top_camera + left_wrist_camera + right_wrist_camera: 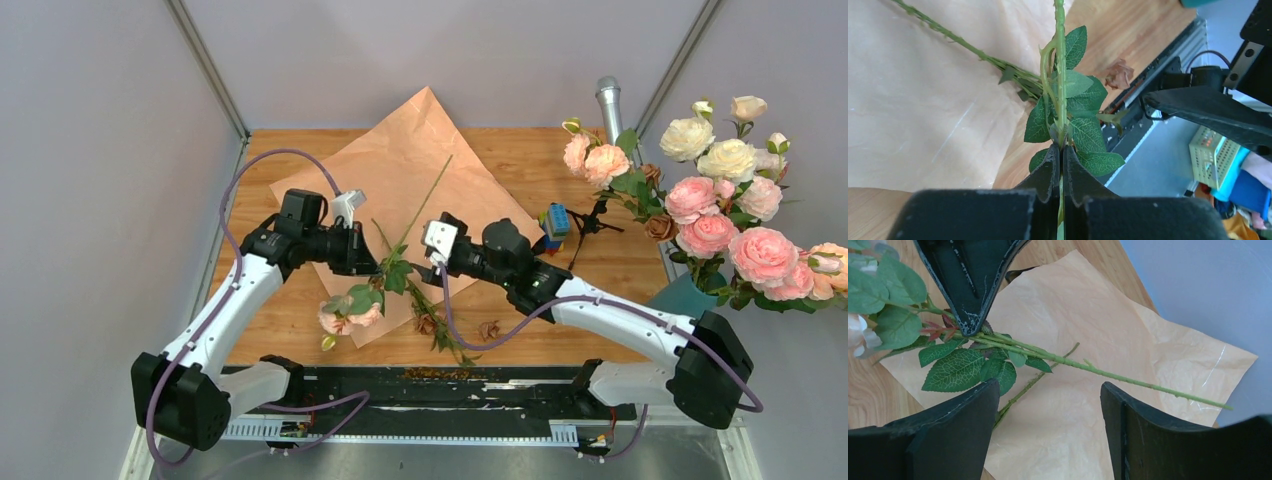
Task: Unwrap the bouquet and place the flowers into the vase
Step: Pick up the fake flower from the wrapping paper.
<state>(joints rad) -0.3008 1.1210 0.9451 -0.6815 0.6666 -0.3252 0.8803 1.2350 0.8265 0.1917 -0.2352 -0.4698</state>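
Note:
The tan paper [400, 170] lies unfolded and flat on the wooden table. My left gripper [374, 264] is shut on the green stem [1061, 75] of a flower, right at its leaves [1088, 132]. Its pink and cream heads [347, 314] hang toward the near edge, and the stem [1108, 374] runs out over the paper [1088, 310]. My right gripper [1048, 390] stands open just right of that stem, with nothing between its fingers. A second leafy stem [968, 47] lies on the paper. The teal vase [686, 296] stands at the far right under a bunch of pink and cream roses [735, 200].
A silver microphone [608, 100] on a black stand and peach roses [592, 160] stand at the back right. A small blue block toy [555, 222] sits by my right arm. Dried brown bits [490, 328] lie near the front rail [440, 385].

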